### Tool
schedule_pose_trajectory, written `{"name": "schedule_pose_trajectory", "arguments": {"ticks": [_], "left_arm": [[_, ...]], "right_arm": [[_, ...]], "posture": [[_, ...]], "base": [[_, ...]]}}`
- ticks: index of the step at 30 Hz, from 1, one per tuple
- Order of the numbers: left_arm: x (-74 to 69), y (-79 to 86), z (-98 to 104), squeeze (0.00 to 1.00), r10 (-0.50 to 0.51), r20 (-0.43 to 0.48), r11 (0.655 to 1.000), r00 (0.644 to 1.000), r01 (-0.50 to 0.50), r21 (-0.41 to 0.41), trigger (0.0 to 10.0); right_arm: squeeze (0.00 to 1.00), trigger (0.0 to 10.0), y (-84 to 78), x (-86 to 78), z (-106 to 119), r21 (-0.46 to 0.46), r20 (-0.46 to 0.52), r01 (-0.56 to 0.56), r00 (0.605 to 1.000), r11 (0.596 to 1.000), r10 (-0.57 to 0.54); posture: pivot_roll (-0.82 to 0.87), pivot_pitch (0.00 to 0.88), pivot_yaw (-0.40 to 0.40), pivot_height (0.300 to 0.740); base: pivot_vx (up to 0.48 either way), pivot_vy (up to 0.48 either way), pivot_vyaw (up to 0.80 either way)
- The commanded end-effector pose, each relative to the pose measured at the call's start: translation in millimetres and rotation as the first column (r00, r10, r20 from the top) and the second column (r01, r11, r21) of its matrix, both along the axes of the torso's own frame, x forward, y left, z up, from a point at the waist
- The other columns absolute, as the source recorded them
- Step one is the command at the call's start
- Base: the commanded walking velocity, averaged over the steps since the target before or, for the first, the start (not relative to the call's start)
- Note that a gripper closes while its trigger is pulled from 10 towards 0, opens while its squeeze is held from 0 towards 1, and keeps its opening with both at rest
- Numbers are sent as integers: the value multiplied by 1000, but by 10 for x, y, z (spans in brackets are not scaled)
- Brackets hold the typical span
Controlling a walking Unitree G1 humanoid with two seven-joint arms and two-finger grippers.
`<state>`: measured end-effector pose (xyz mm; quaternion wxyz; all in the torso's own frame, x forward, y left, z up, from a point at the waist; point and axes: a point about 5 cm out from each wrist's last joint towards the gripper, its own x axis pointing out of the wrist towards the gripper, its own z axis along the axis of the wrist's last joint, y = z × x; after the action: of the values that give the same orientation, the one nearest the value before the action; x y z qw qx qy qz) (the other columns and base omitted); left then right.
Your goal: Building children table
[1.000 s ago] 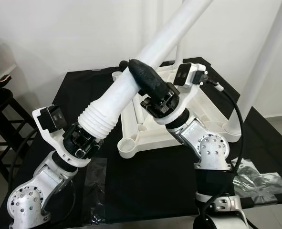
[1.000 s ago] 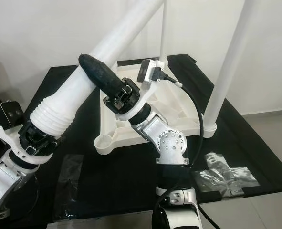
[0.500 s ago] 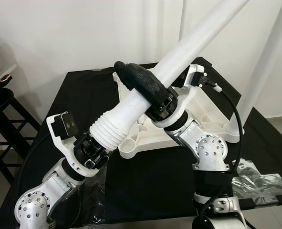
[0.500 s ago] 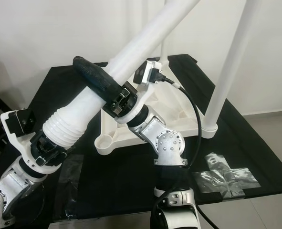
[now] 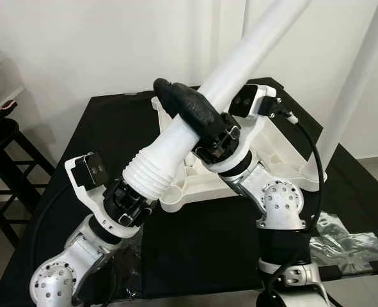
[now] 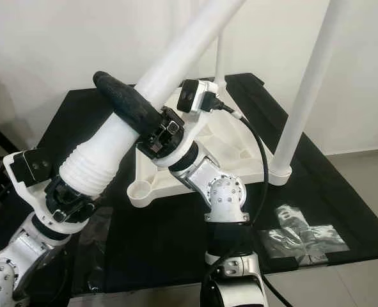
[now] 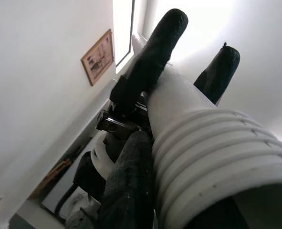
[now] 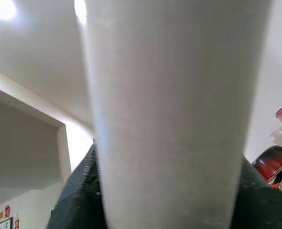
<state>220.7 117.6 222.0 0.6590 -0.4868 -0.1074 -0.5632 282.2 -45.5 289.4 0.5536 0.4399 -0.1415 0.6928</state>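
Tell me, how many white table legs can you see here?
3. One leg slants across the scene, held by the left gripper at its ribbed end and the right gripper mid-shaft. Two stand on the upturned tabletop: the right leg and the back leg. More may be hidden.

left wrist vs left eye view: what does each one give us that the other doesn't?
Left wrist alone: a framed picture on the wall, and a close look along the left gripper, its fingers pressed against the ribbed end of the table leg.

Left eye alone: the upturned white tabletop lying on the black table, a leg already standing in it, and a stool off to the robot's left.

Both: the held leg, and the right gripper clamped higher up on it.
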Motion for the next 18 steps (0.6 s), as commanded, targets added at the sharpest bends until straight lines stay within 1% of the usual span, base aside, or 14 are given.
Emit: {"name": "schedule_pose_trajectory", "arguments": {"ticks": [1,4,5,8,12,13,16,17,18], "left_arm": [[-138,-242,45,0,-126,55,989,990,122,79,10000],[-143,-266,22,0,-117,46,989,992,112,99,10000],[-148,-263,13,1000,-119,32,989,992,116,92,10000],[-184,-232,5,1000,-130,16,989,991,128,78,10000],[-211,-183,-6,1000,-115,16,988,993,113,108,10000],[-225,-132,-17,1000,-100,16,987,995,97,130,10000],[-341,186,-93,1000,-7,7,966,1000,5,258,10000],[-359,243,-107,1000,18,5,959,1000,-19,282,10000],[-359,243,-107,1000,18,5,959,1000,-19,282,10000]], "right_arm": [[0,0,170,-22,35,-13,-27,-47,999,999,47],[0,0,170,-25,40,-13,-24,-51,998,999,51],[0,0,167,-18,49,-14,-21,-49,999,999,48],[0,0,142,13,80,-19,-13,-32,999,999,32],[0,0,98,62,106,-35,-2,1,1000,999,-1],[0,0,58,110,126,-44,4,25,1000,999,-25],[0,0,-158,321,265,-65,27,140,990,988,-139],[0,0,-194,353,294,-65,31,159,987,985,-157],[0,0,-194,353,294,-65,31,159,987,985,-157]], "posture": [[-77,18,57,740],[-76,22,56,740],[-77,29,52,740],[-77,38,50,740],[-73,50,46,740],[-72,55,43,740],[-57,83,29,740],[-57,83,29,740],[-57,83,29,740]], "base": [[0,0,0],[0,0,0],[0,0,0],[0,0,0],[0,0,0],[0,0,0],[0,0,0],[0,0,0],[0,0,0]]}}
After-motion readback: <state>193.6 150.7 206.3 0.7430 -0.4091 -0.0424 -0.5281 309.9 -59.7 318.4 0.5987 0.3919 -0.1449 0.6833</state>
